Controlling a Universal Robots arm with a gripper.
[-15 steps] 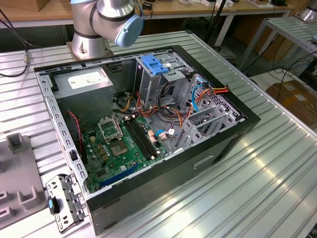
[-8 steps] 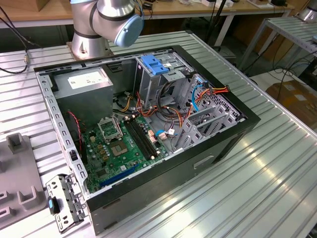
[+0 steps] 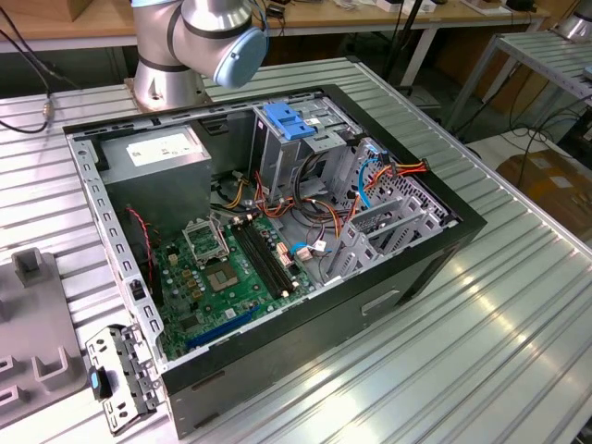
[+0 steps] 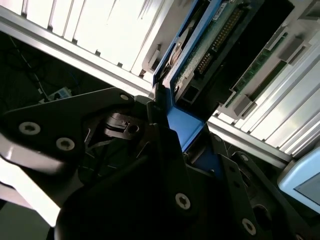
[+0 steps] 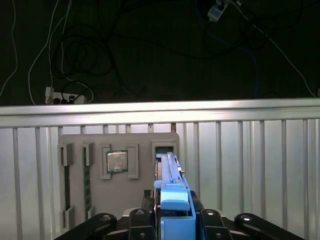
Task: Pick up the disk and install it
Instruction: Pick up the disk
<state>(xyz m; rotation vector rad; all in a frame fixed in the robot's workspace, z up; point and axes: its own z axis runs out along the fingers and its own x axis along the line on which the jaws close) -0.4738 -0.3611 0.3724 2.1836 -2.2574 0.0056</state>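
— Where is the disk (image 5: 169,167)?

— It stands on edge over a grey tray (image 5: 145,141), seen in both wrist views. Its far end lines up with an open slot in that tray. I cannot tell whether it rests in the slot or hangs just clear of it.

— And the gripper (image 5: 174,222)?

— Clamped on the disk. In the first wrist view its black fingers (image 5: 206,220) press against either side of the blue rail (image 5: 175,200) on the disk's near edge. In the second wrist view the same rail sits pinched between them, and the disk's green circuit board faces that camera.

— What else is on the tray?

— A processor chip (image 5: 117,161) lies in a square pocket just beside the disk's slot. Two memory sticks (image 5: 86,181) stand in narrow slots farther along. The tray lies on a ribbed metal table (image 5: 250,165).

— And the computer case (image 3: 435,242)?

— In the exterior view it lies on its side on the table, open. Inside are the motherboard (image 3: 231,277), a power supply box (image 3: 157,153) and a metal cage with a blue latch (image 3: 287,120) on top. The arm (image 3: 199,37) rises just behind the case.
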